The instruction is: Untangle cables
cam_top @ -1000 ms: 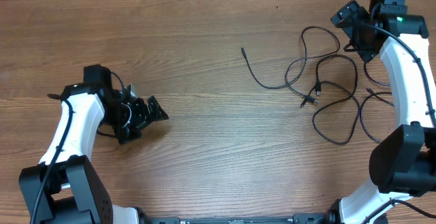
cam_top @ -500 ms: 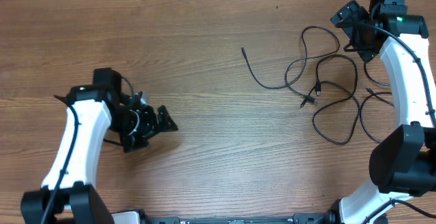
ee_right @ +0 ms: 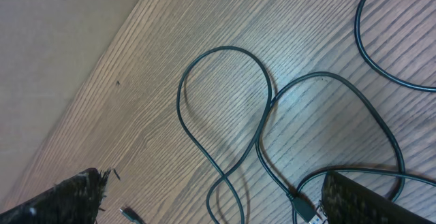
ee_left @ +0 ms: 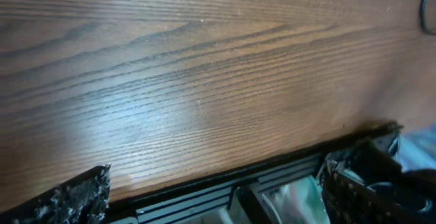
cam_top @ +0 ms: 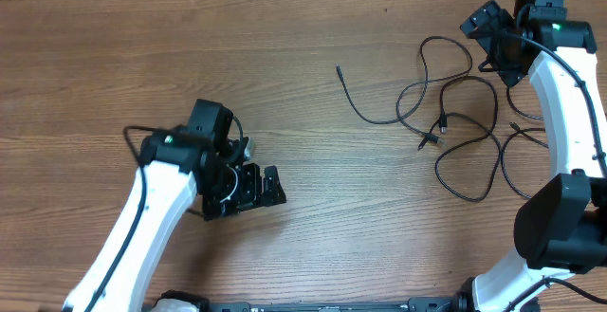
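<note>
The cables (cam_top: 442, 120) lie as thin black loops crossing one another on the right half of the wooden table, with one loose end (cam_top: 340, 69) stretched toward the middle. My right gripper (cam_top: 491, 42) hangs open above their far right part. In the right wrist view a cable loop (ee_right: 225, 49) and a plug (ee_right: 303, 207) lie between and below my open right gripper (ee_right: 218, 200), untouched. My left gripper (cam_top: 268, 187) is open over bare wood at the front left, far from the cables. The left wrist view shows my left gripper (ee_left: 218, 197) holding nothing.
The table's front edge with a black rail (ee_left: 225, 183) runs just under the left gripper. Beyond the far table edge is a plain beige surface (ee_right: 54, 33). The right arm (cam_top: 564, 113) reaches along the right side, over the outer cable loops.
The left arm has swung to the right and slightly toward the front edge, its gripper still open. The right arm and the cables have not moved.
</note>
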Controlling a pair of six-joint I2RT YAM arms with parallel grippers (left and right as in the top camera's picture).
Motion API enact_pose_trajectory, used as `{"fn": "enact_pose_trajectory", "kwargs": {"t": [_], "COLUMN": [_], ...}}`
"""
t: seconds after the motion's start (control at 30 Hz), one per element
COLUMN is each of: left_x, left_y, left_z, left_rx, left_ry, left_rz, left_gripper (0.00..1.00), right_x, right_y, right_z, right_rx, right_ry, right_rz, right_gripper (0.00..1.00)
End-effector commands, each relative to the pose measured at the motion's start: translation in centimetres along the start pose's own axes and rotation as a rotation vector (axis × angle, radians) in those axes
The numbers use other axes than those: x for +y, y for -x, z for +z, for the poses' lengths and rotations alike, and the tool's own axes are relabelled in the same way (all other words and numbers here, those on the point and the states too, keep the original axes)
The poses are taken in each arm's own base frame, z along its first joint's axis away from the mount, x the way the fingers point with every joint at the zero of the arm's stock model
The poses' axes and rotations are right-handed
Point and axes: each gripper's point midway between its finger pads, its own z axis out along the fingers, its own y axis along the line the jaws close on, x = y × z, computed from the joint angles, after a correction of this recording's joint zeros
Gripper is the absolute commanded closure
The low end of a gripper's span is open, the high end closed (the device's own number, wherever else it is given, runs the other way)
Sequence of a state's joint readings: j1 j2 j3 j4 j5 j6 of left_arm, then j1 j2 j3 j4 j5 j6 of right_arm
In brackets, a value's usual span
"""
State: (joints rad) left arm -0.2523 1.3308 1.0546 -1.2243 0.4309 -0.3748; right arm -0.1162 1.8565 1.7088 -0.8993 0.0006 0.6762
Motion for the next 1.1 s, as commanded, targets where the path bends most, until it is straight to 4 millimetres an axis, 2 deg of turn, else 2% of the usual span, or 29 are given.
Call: {"fn": "enact_pose_trajectory", "kwargs": {"t": [0.0, 0.1, 0.23, 0.33, 0.43, 0.57, 1.07], "left_x": [0.0, -0.4, -0.9, 0.1, 0.2, 0.2, 0.3], "left_y": [-0.1, -0.9, -3.0, -4.6, -5.9, -6.6, -6.7], "left_z": [-3.0, -6.0, -9.9, -12.0, -13.3, -14.0, -13.9], "left_rx": [-0.173, -0.336, -0.532, -0.649, -0.725, -0.768, -0.765], "left_ry": [0.042, 0.021, -0.033, -0.036, -0.069, -0.092, -0.084], "left_rz": [-0.049, 0.002, 0.116, 0.113, 0.135, 0.150, 0.161], "left_gripper": [0.01, 0.01, 0.01, 0.01, 0.01, 0.01, 0.01], "right_x": [-0.1, -0.1, -0.1, -0.1, -0.1, -0.1, -0.1], "right_y": [0.0, 0.0, 0.0, 0.0, 0.0, 0.0, 0.0], "right_z": [0.2, 0.2, 0.2, 0.2, 0.2, 0.2, 0.2], "right_rx": [-0.003, -0.003, -0.003, -0.003, -0.003, -0.003, -0.003], "right_ry": [-0.007, -0.007, -0.007, -0.007, -0.007, -0.007, -0.007], "right_rz": [-0.007, -0.007, -0.007, -0.007, -0.007, -0.007, -0.006], "right_gripper": [0.00, 0.00, 0.00, 0.00, 0.00, 0.00, 0.00]}}
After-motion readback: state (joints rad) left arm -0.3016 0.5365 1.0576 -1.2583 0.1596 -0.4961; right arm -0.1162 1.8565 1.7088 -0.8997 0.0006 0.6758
